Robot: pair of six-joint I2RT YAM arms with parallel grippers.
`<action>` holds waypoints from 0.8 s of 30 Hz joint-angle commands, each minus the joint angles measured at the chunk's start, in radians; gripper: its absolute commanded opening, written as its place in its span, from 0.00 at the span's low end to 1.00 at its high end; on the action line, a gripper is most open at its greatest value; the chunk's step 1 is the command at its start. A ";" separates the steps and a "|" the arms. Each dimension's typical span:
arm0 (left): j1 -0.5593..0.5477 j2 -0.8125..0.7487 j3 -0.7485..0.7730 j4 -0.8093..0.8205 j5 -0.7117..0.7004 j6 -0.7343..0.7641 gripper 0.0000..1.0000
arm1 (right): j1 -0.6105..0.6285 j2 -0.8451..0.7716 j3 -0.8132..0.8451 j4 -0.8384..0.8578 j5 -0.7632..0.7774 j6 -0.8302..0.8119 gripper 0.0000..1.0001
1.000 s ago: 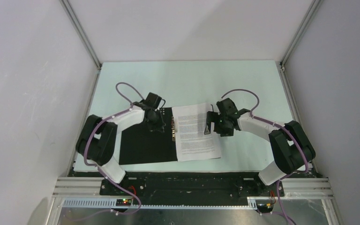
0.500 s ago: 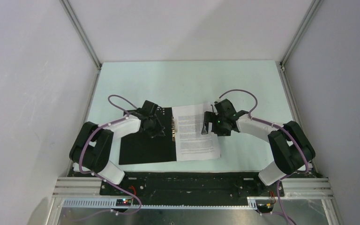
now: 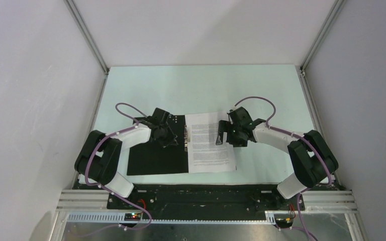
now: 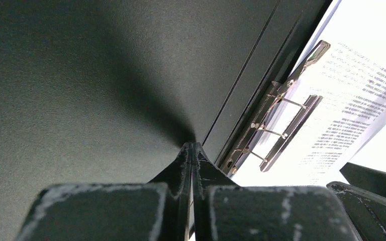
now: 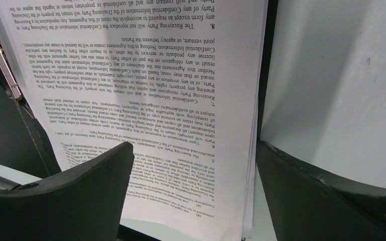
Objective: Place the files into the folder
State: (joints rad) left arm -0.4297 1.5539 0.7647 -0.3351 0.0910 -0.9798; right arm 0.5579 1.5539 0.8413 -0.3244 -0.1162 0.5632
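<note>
The folder (image 3: pixel 153 160) lies open on the table, black inside up; its red outside is hidden. The files (image 3: pixel 211 150), white sheets of dense black text, lie stacked on its right half beside the metal clip (image 4: pixel 276 125). My left gripper (image 3: pixel 175 139) is shut and empty, its tips (image 4: pixel 192 146) pressed on the black left half next to the spine. My right gripper (image 3: pixel 220 136) is open at the files' right edge (image 5: pixel 251 150). Its left finger (image 5: pixel 80 196) is over the sheets, its right finger (image 5: pixel 321 196) is over the table beyond them.
The pale green table (image 3: pixel 261 95) is walled by white panels at the back and both sides. A metal rail (image 3: pixel 206 193) runs along the near edge by the arm bases. The folder's black right edge (image 5: pixel 272 30) shows just past the sheets.
My left gripper has turned a little on the folder's black half. My right gripper has shifted left at the files' edge, and the sheets now lie straighter on the folder.
</note>
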 commanded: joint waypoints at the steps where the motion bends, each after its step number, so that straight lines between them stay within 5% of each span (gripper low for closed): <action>1: -0.006 0.028 -0.033 -0.015 -0.046 -0.005 0.00 | 0.021 -0.048 -0.002 -0.029 0.023 0.042 0.96; 24: -0.008 0.037 -0.033 -0.014 -0.056 -0.008 0.00 | 0.058 -0.149 -0.126 -0.095 0.093 0.113 0.96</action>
State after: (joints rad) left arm -0.4301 1.5543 0.7609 -0.3233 0.0906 -0.9882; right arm 0.5930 1.4174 0.7368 -0.4347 -0.0395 0.6476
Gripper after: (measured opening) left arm 0.004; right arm 0.961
